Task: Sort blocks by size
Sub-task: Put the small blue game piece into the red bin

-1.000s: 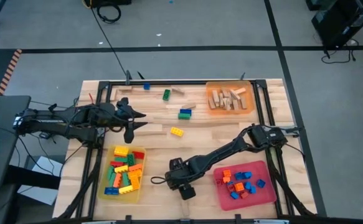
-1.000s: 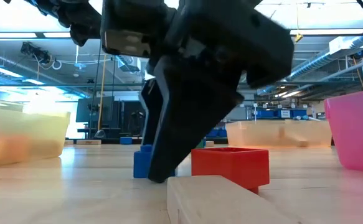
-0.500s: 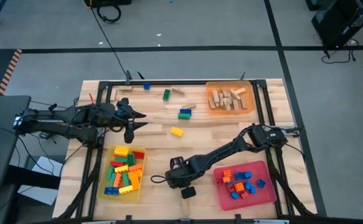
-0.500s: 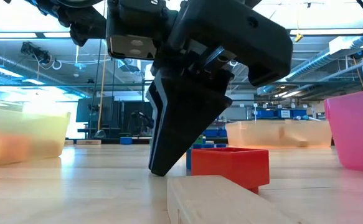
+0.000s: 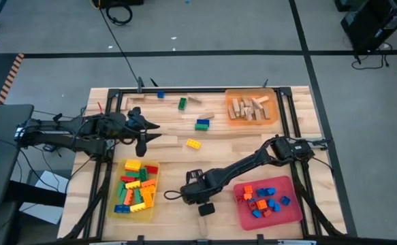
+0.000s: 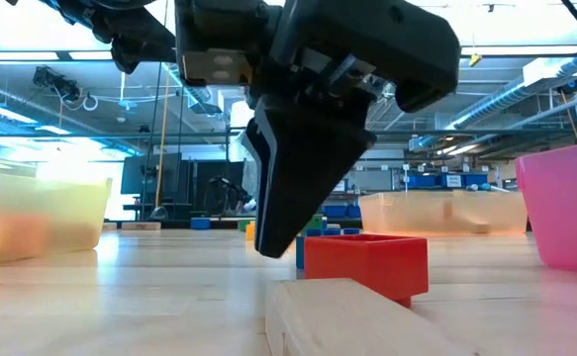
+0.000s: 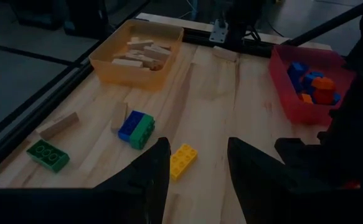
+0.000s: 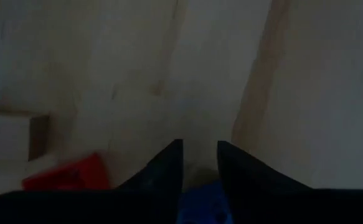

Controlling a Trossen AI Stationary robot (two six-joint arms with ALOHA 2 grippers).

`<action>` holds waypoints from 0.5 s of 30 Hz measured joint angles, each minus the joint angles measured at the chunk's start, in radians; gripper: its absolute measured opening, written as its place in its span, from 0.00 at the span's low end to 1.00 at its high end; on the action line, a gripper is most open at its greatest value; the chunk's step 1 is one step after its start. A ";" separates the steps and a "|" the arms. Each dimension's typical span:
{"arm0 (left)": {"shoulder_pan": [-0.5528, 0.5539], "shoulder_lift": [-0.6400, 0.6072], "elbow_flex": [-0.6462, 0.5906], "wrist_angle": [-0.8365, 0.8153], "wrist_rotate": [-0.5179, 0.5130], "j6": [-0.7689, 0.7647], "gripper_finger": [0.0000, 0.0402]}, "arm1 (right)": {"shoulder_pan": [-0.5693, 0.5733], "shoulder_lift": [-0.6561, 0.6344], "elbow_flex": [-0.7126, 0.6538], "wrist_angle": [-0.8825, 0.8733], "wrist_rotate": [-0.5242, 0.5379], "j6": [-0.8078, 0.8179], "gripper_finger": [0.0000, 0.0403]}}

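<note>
Wooden counter carrying three trays | right gripper hanging low at the near edge, fingers partly open above a small blue block | red tray, holding other small blocks, lying just to its right, nearer this arm | left gripper waiting far-left, fingers partly apart, empty.
</note>
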 joint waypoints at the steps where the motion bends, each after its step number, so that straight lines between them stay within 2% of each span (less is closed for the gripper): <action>1: 0.000 0.000 0.000 0.000 0.000 0.000 0.42 | -0.001 0.000 0.004 -0.002 0.001 -0.004 0.30; 15: 0.000 0.000 0.000 -0.013 -0.001 0.000 0.42 | -0.005 -0.019 0.014 -0.088 -0.003 -0.035 0.60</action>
